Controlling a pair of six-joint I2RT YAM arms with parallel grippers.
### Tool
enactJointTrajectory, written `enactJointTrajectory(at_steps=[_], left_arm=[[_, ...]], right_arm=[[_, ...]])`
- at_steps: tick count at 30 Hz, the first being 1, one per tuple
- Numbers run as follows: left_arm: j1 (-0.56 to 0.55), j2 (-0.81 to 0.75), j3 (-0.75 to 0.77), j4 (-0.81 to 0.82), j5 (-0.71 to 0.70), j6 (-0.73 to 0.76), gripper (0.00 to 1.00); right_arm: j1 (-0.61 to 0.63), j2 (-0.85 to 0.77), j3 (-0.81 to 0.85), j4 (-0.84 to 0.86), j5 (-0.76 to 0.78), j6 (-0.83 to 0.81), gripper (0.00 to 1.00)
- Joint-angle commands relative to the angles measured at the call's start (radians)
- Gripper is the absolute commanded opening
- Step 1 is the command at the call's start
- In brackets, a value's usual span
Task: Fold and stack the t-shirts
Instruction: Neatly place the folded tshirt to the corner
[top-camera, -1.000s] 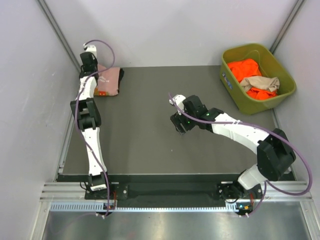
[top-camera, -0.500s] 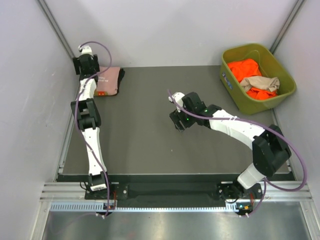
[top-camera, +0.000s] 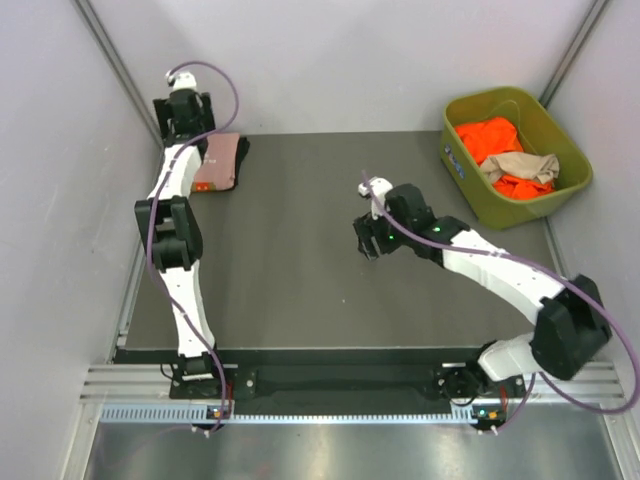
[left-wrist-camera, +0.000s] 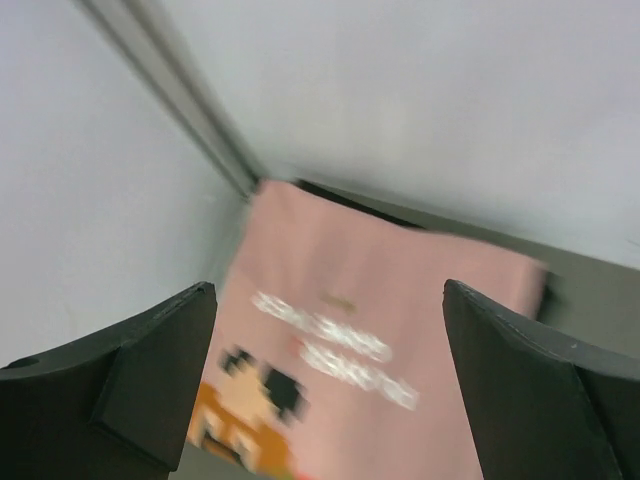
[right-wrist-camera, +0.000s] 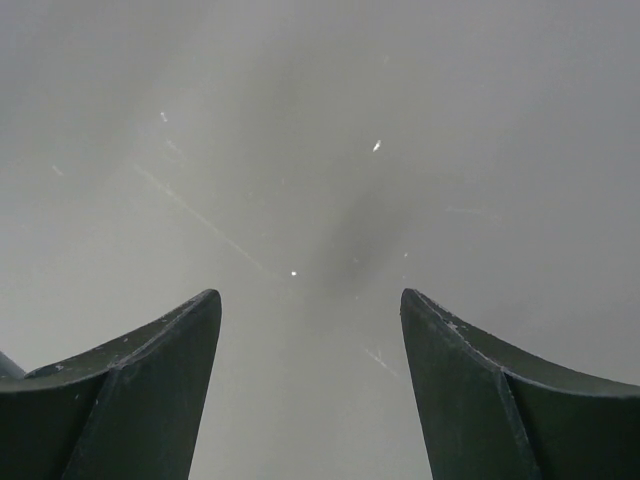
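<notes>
My left gripper (left-wrist-camera: 327, 292): jaws apart, empty, over the pink t-shirt (left-wrist-camera: 400, 290), 11 o'clock on the table (top-camera: 280, 290).
My right gripper (right-wrist-camera: 310, 295): jaws apart, empty.

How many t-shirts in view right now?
4: pink shirt folded in the far-left corner, black shirt mostly hidden beneath it, orange shirt and tan shirt crumpled in the green bin. More may be buried there.

I see white links and black joints on both arms (top-camera: 185, 300), a purple cable (top-camera: 236, 100) looped along each, green lights (top-camera: 436, 231) behind the right tool (right-wrist-camera: 310, 400), and dark wedge fingers (right-wrist-camera: 120, 400).
</notes>
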Motion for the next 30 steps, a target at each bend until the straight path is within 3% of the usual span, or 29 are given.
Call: enactJointTrajectory(at_steps=[1, 6, 9, 15, 19, 25, 30], left_arm=[[-0.119, -0.251, -0.146, -0.044, 0.007, -0.126, 0.99], [-0.225, -0.510, -0.462, -0.067, 0.155, -0.332, 0.99], [-0.337, -0.702, -0.782, -0.036, 0.243, -0.453, 0.99], [-0.482, -1.127, -1.267, 0.053, 0.286, -0.697, 0.99], [-0.506, -1.474, -1.604, 0.096, 0.365, -0.844, 0.99], [-0.506, -1.919, -1.882, 0.082, 0.471, -1.026, 0.99], [-0.508, -2.208, -2.093, 0.094, 0.566, -1.220, 0.99]], right_arm=[[-0.031, -0.181, -0.095, 0.104, -0.002, 0.099, 0.73], [-0.034, -0.405, -0.331, 0.220, 0.052, 0.232, 0.74], [-0.039, -0.586, -0.489, 0.299, 0.115, 0.352, 0.77], [-0.044, -0.908, -0.753, 0.375, 0.153, 0.645, 0.80], [-0.044, -1.162, -0.921, 0.301, 0.175, 0.777, 0.82], [-0.042, -1.535, -1.027, 0.010, 0.233, 0.953, 0.91], [-0.042, -1.390, -1.024, -0.015, 0.242, 0.980, 0.99]])
